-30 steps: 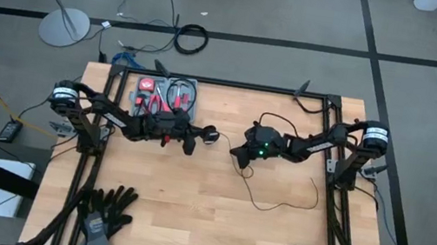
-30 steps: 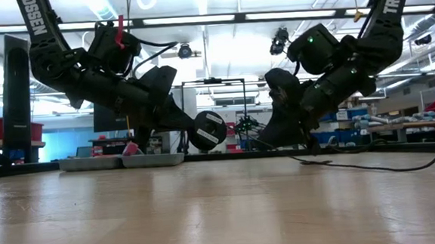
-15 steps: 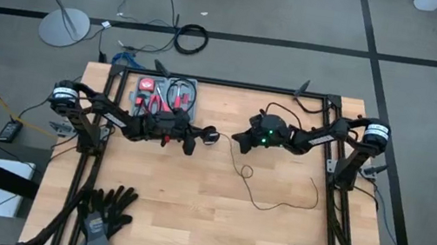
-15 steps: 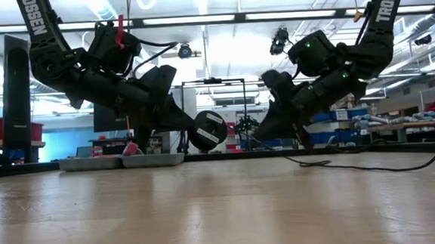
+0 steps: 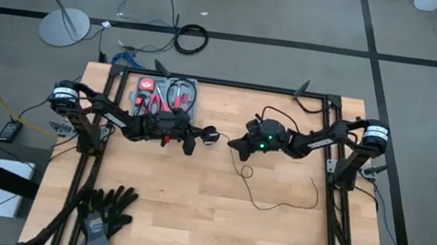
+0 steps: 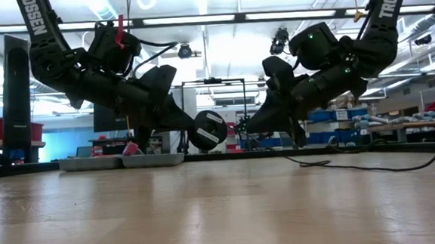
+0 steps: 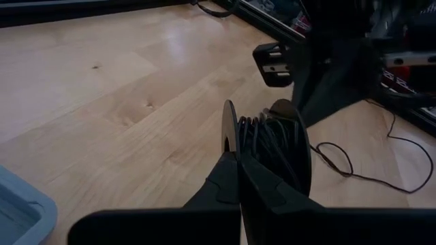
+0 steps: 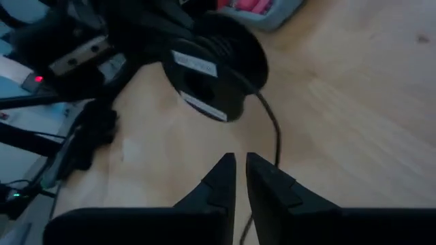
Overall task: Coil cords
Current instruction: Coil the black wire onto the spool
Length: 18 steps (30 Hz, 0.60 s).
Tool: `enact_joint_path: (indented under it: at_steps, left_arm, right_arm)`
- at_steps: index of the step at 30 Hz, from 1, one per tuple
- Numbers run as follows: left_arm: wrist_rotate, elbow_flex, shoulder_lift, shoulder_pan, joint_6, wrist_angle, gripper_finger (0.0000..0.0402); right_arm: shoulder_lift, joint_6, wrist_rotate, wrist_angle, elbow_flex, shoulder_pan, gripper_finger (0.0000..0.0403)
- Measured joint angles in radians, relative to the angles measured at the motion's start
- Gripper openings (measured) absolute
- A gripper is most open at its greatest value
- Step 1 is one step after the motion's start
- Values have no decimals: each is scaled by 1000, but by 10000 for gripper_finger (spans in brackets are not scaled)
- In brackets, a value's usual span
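A spool [image 5: 209, 134] of cords is pinched by the pressed-together left hand [image 5: 195, 141] near the surface's far edge; the nearly closed right hand [image 5: 236, 142] hovers just beside it, cord [image 5: 276, 204] trailing toward the right edge.

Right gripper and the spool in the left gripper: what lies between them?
Only a thin black cord running from the spool back beside the right gripper, over bare wooden table. The right wrist view shows it; the left gripper holds the spool.
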Motion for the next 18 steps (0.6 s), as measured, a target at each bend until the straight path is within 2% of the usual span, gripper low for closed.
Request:
enact_joint_path:
  at_steps: [7, 12, 18]
  left_arm:
    - [0, 0, 0, 0, -2, 0, 0]
    - [1, 0, 0, 0, -3, 0, 0]
    - [5, 0, 0, 0, -4, 0, 0]
  right_arm:
    - [0, -3, 58, -22, 0, -9, 38]
    - [1, 18, 10, 94, 0, -32, 38]
    - [0, 65, 6, 258, 0, -33, 38]
